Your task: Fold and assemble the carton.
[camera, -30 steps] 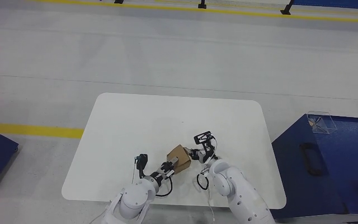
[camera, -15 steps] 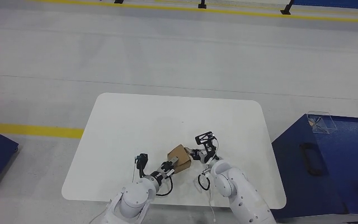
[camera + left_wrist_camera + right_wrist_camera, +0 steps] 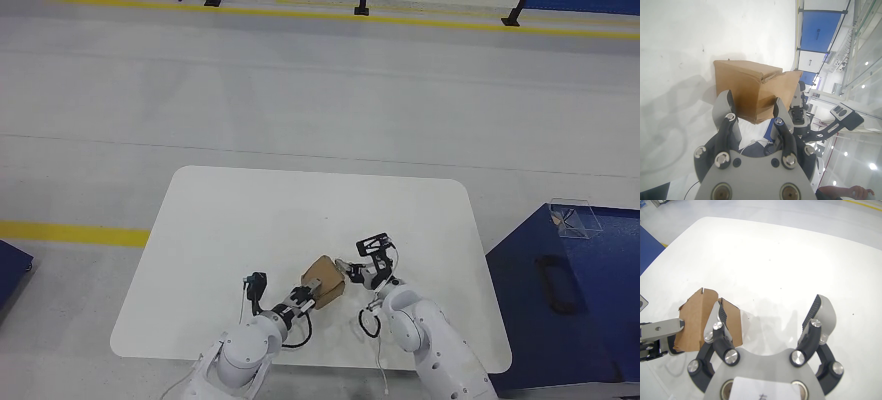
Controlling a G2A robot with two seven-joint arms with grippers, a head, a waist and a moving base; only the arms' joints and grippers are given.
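Left end effector (image 3: 753, 106) is pinched onto a lower wall of the cardboard carton (image 3: 745, 89). The right end effector (image 3: 768, 306) is splayed wide open and holds nothing, with one finger (image 3: 720, 311) just leaning on the carton's side. Over the last second the whole bunch slid a touch rightward at the lower middle of the table (image 3: 250, 210), so I'd guess it's repositioning, not folding yet. The left wrist view gives you a crumpled top corner and a flap (image 3: 789, 85) sticking out, whereas from the top view it's just a brown block.
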